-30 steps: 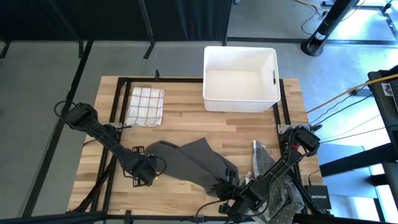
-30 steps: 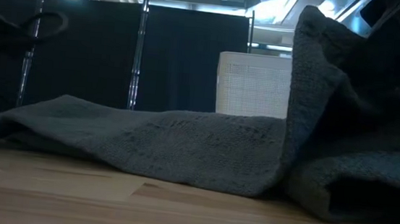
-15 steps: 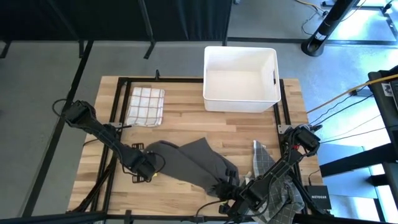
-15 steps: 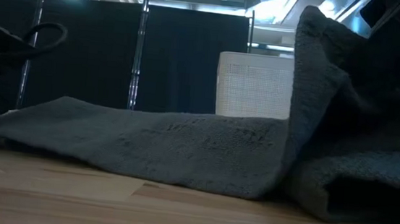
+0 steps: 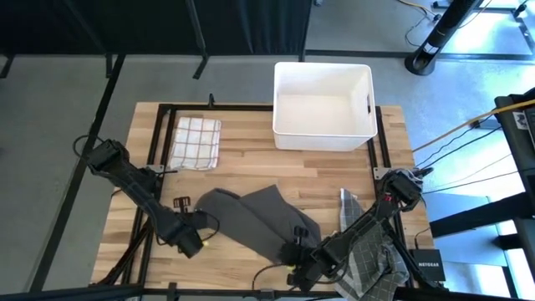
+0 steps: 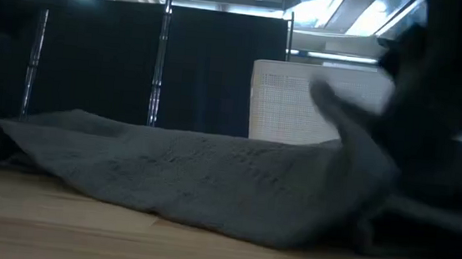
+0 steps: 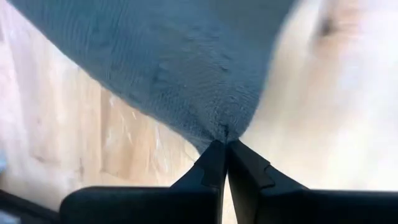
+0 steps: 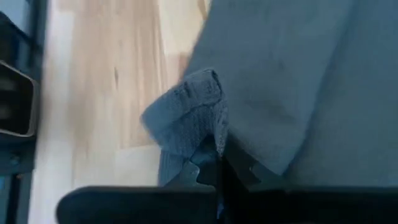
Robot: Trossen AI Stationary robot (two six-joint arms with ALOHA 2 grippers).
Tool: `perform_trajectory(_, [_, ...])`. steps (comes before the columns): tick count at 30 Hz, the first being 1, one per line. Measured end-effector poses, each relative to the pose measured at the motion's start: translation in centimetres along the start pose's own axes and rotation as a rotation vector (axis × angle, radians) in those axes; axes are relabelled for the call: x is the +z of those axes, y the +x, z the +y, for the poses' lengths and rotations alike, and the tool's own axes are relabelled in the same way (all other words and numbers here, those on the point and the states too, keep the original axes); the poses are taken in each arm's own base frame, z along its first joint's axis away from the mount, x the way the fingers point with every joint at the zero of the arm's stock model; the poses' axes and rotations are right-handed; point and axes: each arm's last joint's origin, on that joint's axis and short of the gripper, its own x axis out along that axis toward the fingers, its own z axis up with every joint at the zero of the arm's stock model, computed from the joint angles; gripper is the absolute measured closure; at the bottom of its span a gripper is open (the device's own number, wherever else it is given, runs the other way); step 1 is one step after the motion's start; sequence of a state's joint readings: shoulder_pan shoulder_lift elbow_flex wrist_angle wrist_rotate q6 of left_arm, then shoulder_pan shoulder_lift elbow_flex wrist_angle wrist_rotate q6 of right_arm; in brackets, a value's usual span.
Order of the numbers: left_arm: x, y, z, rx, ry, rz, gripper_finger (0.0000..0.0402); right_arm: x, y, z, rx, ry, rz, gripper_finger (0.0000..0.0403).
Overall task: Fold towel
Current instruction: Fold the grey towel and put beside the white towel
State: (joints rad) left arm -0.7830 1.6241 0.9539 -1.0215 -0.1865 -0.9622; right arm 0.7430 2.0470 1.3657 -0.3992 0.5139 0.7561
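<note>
A grey towel (image 5: pixel 255 216) lies crumpled on the near middle of the wooden table (image 5: pixel 251 167); in the low view it is a long low mound (image 6: pixel 194 172). My left gripper (image 5: pixel 201 240) is shut on its near-left corner. My right gripper (image 5: pixel 298 254) is shut on a bunched part at its near-right end. In the low view that arm is the dark, blurred mass at the right (image 6: pixel 443 106). My left gripper pinches the tip of the towel's near-left corner (image 7: pixel 224 129) between its two fingertips (image 7: pixel 214 163), coming steeply from above. The cloth fans out from the pinch, and the rest lies on the table. My right gripper pinches a bunched fold at the towel's near-right end (image 8: pixel 200 112) between its two fingers, slanting down from the table's right. Several layers are gathered there. The fold stands just above the fingers; the towel beyond lies on the wood.
A folded checked towel (image 5: pixel 196 142) lies at the far left. A white bin (image 5: pixel 322 104) stands at the far edge, right of the middle. A heap of more towels (image 5: pixel 372 255) lies at the near right corner, under my right arm.
My left gripper has shut on the towel's near-left corner and risen a little. My right gripper has sunk with its bunch, so the towel's raised right end now stands lower.
</note>
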Motion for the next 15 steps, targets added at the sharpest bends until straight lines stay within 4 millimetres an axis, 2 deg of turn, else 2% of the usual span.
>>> perform_trajectory(3, [0.4, -3.1, -0.8, -0.058, 0.045, -0.036, 0.0399, 2.0, -2.9, 0.3, -0.028, -0.072, -0.055, 0.0400])
perform_trajectory(8, [0.6, -9.0, -0.7, -0.120, 0.082, -0.131, 0.0399, 5.7, -10.3, 0.7, -0.110, -0.186, -0.240, 0.0401])
perform_trajectory(12, [0.3, -13.6, 0.8, -0.099, 0.103, -0.289, 0.0398, 8.5, -17.2, 0.1, -0.230, -0.256, -0.415, 0.0401])
perform_trajectory(15, [0.0, -16.8, 2.5, -0.055, 0.094, -0.463, 0.0397, 9.9, -21.4, -1.2, -0.323, -0.269, -0.504, 0.0401])
